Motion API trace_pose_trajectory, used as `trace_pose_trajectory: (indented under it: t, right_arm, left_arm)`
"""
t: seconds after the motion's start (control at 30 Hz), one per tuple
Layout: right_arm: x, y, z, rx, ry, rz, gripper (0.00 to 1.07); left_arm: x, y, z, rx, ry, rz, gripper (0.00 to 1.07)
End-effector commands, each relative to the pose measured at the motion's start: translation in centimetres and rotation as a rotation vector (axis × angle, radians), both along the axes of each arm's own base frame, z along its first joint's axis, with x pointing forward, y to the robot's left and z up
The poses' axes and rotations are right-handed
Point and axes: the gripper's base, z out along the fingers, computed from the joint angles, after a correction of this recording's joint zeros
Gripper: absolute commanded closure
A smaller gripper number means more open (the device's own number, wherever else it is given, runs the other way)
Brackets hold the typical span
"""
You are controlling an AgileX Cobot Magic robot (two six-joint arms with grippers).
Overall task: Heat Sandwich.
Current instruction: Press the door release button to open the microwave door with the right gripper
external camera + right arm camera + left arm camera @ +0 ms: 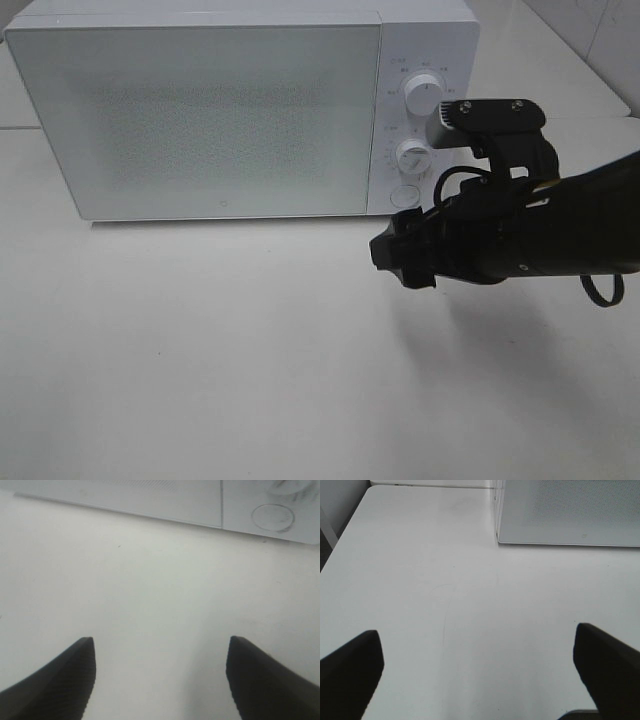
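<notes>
Between the parted, empty fingers (60, 685) of the right gripper (161, 640) lies table (150, 580); beyond their tips stands the microwave (240, 502), its hazy door (125, 497) apparently shut. The left gripper (476, 629) is spread too, empty.

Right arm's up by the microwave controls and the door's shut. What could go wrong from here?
1. The right gripper, open, faces the round button from off to one side. The lower dial sits just above that button, so a misaimed push may catch the dial instead.
2. The sandwich shows in no view, and the microwave door hides the inside, so you might start it empty.
</notes>
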Motion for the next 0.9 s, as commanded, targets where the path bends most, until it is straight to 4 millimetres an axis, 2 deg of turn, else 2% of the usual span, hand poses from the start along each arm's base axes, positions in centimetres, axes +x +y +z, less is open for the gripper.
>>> trace_pose_trajectory:
  t: [0.03, 0.1, 0.27, 0.37, 0.6, 0.63, 0.7, 0.8, 0.9]
  right_arm:
    - [-1.2, -0.4, 0.8, -0.069, 0.014, 0.132, 0.36]
    - [-1.5, -0.4, 1.1, -0.077, 0.017, 0.152, 0.36]
    - [-3.7, -1.5, 2.4, -0.161, 0.079, 0.258, 0.36]
    - [-4.5, -2.1, 3.0, -0.184, 0.096, 0.268, 0.36]
    - [-8.1, -4.7, 5.7, -0.246, 0.14, 0.286, 0.36]
    - [-8.1, -4.7, 5.7, -0.246, 0.14, 0.286, 0.36]
    - [-9.7, -5.7, 7.1, -0.236, 0.128, 0.294, 0.36]
    - [-10.6, -6.2, 8.2, -0.225, 0.109, 0.297, 0.36]
    - [-12.3, -7.3, 10.0, -0.2, 0.056, 0.302, 0.36]
  left_arm:
    - [-0.4, 0.0, 0.0, -0.003, -0.033, 0.001, 0.09]
    - [-0.4, 0.0, 0.0, -0.003, -0.033, 0.001, 0.09]
    - [-0.4, 0.0, 0.0, -0.003, -0.033, 0.001, 0.09]
    - [-0.4, 0.0, 0.0, -0.003, -0.033, 0.001, 0.09]
    - [-0.4, 0.0, 0.0, -0.003, -0.033, 0.001, 0.09]
    - [-0.4, 0.0, 0.0, -0.003, -0.033, 0.001, 0.09]
    - [-0.4, 0.0, 0.0, -0.003, -0.033, 0.001, 0.09]
    - [-0.4, 0.0, 0.0, -0.003, -0.033, 0.001, 0.09]
    - [-0.4, 0.0, 0.0, -0.003, -0.033, 0.001, 0.09]
